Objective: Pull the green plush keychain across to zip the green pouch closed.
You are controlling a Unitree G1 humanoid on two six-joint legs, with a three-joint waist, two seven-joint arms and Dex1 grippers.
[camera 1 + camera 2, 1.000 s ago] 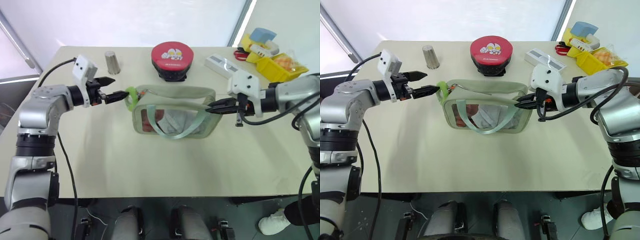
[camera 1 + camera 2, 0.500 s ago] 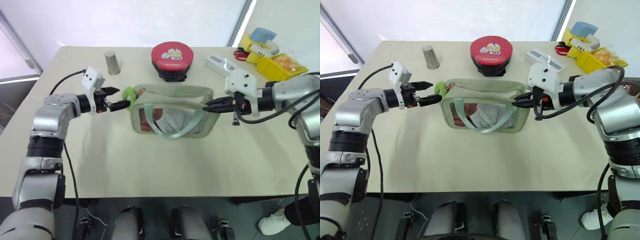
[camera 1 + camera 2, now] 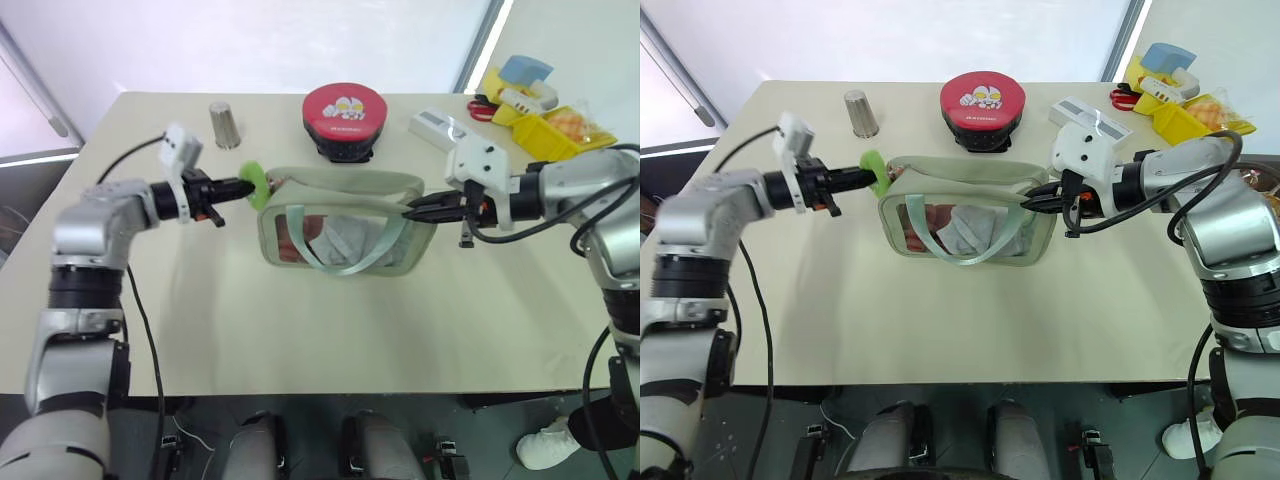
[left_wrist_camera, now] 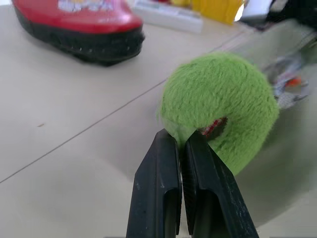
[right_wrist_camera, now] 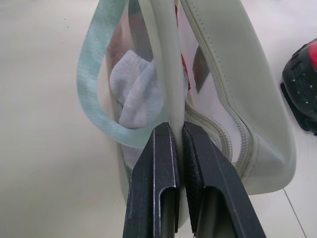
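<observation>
My left pincer is pinched tight on the fuzzy lime-green ring keychain at the left end of the soft pale-green pouch with a clear plastic window, ready to drag the zip across. My right pincer squeezes the pouch's far edge so it stays put on the cream desk. Inside I see a white cloth and something red (the top looks open).

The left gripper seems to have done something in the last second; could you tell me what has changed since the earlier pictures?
The left gripper, open beside the green plush keychain a second ago, has shut on its edge. The right gripper stays clamped on the green pouch at its other end. The pouch and the red tin have barely moved.
</observation>
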